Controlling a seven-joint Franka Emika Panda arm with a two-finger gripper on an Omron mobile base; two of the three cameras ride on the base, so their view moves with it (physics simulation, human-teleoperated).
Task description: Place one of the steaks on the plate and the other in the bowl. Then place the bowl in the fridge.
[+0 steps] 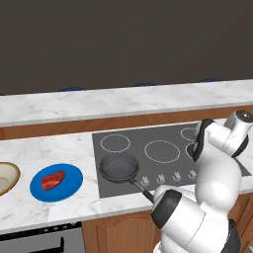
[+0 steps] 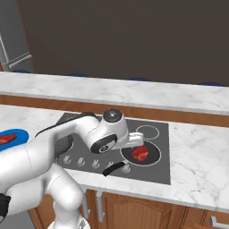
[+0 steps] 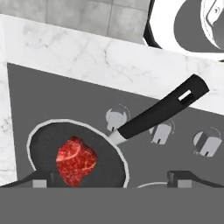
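Marble counter (image 1: 44,153) carries a dark cooktop (image 1: 163,136) w/ 2 frying pans. Fridge (image 2: 11,38) stands far left in the right base view, grey door w/ bar handle. Blue plate (image 1: 69,190) sits on counter left of cooktop, 1 steak (image 1: 53,180) lying on it. Tan bowl (image 1: 6,179) just left of plate, cut by frame edge – contents can't be told. Left pan (image 1: 119,167) on cooktop's near-left part. Right pan (image 3: 107,168) holds the 2nd steak (image 3: 76,160); handle (image 3: 164,109) points toward the knobs (image 3: 116,119). Gripper (image 3: 109,180) hovers over that pan – fingers (image 3: 183,178) spread wide, nothing between them, steak not touched.
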